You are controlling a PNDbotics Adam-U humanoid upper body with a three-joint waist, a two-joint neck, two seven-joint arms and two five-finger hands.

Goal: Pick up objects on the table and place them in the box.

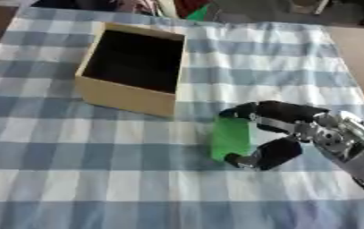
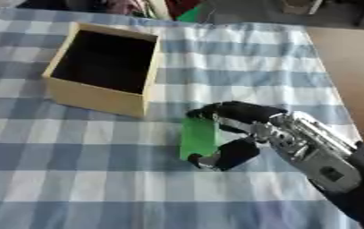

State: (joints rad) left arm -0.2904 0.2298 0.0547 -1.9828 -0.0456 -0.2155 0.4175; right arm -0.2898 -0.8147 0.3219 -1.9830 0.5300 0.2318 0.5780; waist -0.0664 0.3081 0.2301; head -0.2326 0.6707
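At centre right, the right hand (image 1: 282, 129) curled around a green block (image 1: 230, 137), its long axis running up-frame toward the box (image 1: 126, 96); no readable writing.

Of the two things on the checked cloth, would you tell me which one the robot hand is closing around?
The green block, held upright between fingers and thumb of the right robot hand; the open tan box stands apart, untouched.

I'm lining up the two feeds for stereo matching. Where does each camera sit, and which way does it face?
Left eye view: in the robot's head, looking down at the checked tablecloth; right hand enters from the right.
Right eye view: beside it in the head, same downward look; more of the right arm shows.
Shared: the open box, the green object with the right hand's fingers curled round it; no left hand.
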